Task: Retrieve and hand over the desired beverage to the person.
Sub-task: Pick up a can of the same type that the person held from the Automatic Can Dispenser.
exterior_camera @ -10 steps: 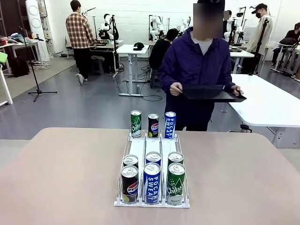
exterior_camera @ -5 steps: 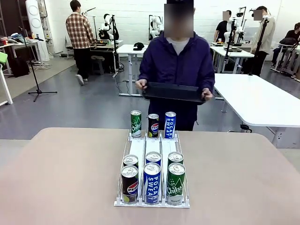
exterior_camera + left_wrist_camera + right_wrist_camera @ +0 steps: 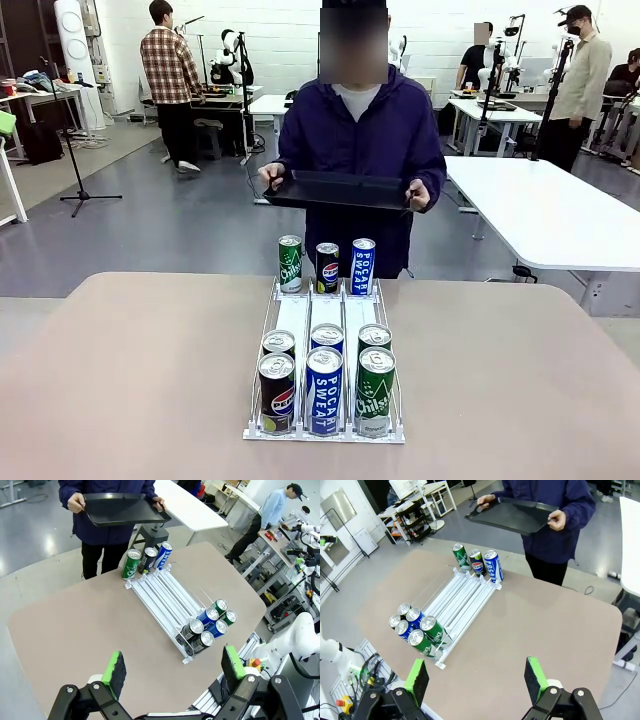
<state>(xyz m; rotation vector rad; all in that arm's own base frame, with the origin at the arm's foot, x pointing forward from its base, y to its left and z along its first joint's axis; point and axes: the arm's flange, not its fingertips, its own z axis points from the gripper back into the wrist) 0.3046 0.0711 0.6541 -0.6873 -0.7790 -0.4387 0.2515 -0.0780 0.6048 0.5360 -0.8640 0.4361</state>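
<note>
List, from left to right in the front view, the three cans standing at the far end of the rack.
green Chilsung can → black Pepsi can → blue Pocari Sweat can

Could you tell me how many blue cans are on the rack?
3: the far blue can in the right lane; the front blue can and second blue can behind it, middle lane, near end.

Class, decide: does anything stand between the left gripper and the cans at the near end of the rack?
Nothing visible does. The left gripper hangs open above the table; the near cans in the rack lie ahead unobstructed.
</note>
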